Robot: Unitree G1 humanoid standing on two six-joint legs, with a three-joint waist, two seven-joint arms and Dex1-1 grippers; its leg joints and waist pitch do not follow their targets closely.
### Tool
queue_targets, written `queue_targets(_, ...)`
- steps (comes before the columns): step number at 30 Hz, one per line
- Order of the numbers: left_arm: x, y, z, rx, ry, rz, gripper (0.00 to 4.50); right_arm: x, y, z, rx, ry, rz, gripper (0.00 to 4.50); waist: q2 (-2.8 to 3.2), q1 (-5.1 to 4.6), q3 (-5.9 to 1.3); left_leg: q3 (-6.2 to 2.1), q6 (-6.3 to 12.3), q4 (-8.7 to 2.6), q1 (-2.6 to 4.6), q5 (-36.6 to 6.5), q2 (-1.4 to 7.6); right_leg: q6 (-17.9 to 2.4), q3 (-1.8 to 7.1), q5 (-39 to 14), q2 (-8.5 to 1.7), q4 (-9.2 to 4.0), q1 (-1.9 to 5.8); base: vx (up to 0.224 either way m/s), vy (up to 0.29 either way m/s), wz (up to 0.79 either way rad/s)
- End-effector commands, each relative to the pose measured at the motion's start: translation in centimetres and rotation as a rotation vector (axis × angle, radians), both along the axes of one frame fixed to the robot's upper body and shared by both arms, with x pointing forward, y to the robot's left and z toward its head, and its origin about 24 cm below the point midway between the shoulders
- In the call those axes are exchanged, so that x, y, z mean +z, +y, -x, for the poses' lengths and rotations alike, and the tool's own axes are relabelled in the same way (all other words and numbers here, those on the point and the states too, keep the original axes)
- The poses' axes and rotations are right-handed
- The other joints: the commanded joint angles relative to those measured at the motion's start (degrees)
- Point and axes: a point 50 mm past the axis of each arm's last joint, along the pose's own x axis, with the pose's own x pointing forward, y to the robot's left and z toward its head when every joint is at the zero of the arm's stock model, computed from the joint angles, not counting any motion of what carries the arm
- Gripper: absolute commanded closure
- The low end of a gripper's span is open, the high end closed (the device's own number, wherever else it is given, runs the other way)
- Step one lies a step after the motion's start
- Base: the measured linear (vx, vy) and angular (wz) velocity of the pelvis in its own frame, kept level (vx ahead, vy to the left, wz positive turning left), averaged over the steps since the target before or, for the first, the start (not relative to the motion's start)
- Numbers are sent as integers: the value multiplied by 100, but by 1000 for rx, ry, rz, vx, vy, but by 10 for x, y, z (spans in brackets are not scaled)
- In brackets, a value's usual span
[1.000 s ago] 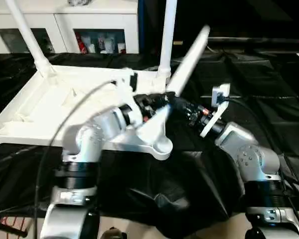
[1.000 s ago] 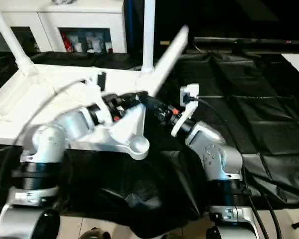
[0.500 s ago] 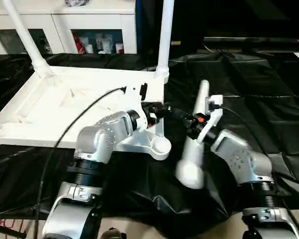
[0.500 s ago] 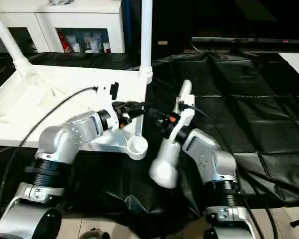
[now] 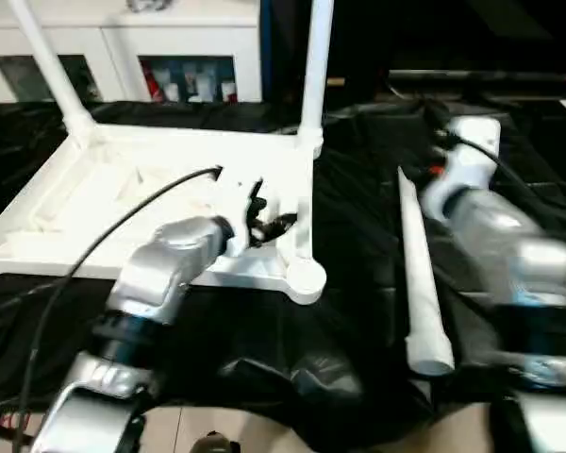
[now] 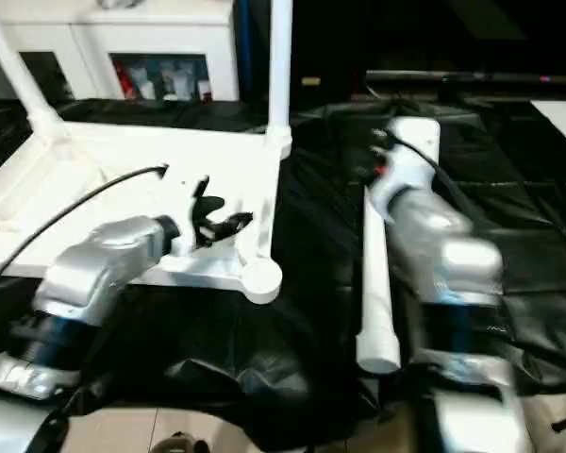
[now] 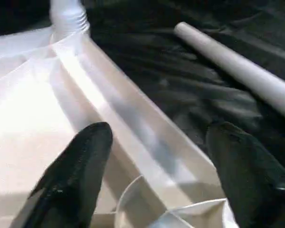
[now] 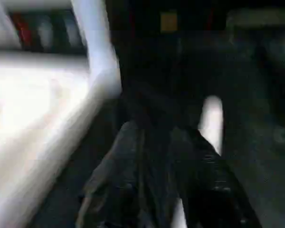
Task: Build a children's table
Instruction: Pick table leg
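Observation:
The white tabletop [image 5: 151,198] lies upside down on the black cloth, with two legs [image 5: 313,66] standing upright in its far corner sockets. Its near right corner socket [image 5: 305,280] holds nothing. A loose white leg [image 5: 420,274] lies flat on the cloth to the right of the tabletop, wide end towards me. My left gripper [image 5: 269,219] hovers open over the tabletop's right rim, and in the left wrist view its fingers [image 7: 80,166] straddle that rim [image 7: 133,118]. My right gripper [image 6: 377,151] is raised above the loose leg's thin end.
A white cabinet with glass doors [image 5: 170,47] stands behind the work. The black cloth [image 5: 358,321] bunches into folds at the front edge. A black cable [image 5: 94,264] arcs from my left forearm across the tabletop.
The right gripper let go of the leg, which went from tilted in its grasp to lying flat on the cloth. The right arm moved away. The left gripper drew back over the tabletop's rim.

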Motion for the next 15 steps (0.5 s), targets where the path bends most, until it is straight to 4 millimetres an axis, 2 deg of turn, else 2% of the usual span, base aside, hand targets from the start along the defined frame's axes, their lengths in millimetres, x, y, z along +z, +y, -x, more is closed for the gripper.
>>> queue_targets(1,5,0,4,-40,-8,2,58,-11,0,9,13,112,58,305,-16,6,-483,6,-107,-340,68,-648,17,-814,242,-867,-327,-370,395,0,0,0)
queue_targets(4,7,2,8,-66,0,10,25,-13,-4,13,-6,163,47,274,-11,-6,-463,12,-147,-342,80,-884,18,-728,238,-1402,-333,-423,358,0,0,0)
queue_targets(6,8,2,12,-100,5,15,12,-15,-5,16,-5,200,29,269,-11,-7,-451,12,-166,-350,91,-931,16,-693,235,-1537,-320,-438,344,0,0,0)
queue_targets(7,9,2,17,-141,10,18,5,-15,-5,18,0,230,15,251,7,-9,-440,7,-199,-357,107,-1022,26,-653,237,-1688,-321,-453,322,0,0,0)
queue_targets(9,10,-2,33,-279,28,8,0,-14,-4,23,19,262,7,241,4,-13,-448,-5,-217,-372,100,-996,34,-639,241,-1647,-317,-426,324,0,0,0)
queue_targets(11,10,-3,40,-331,50,0,0,-14,-4,25,22,274,26,218,3,-9,-446,8,-242,-364,109,-922,43,-710,251,-1393,-305,-403,300,0,0,0)
queue_targets(15,9,-5,44,-357,66,-5,0,-13,-4,25,14,284,47,194,8,6,-440,18,-281,-359,117,-988,30,-724,258,-1467,-311,-414,302,0,0,0)
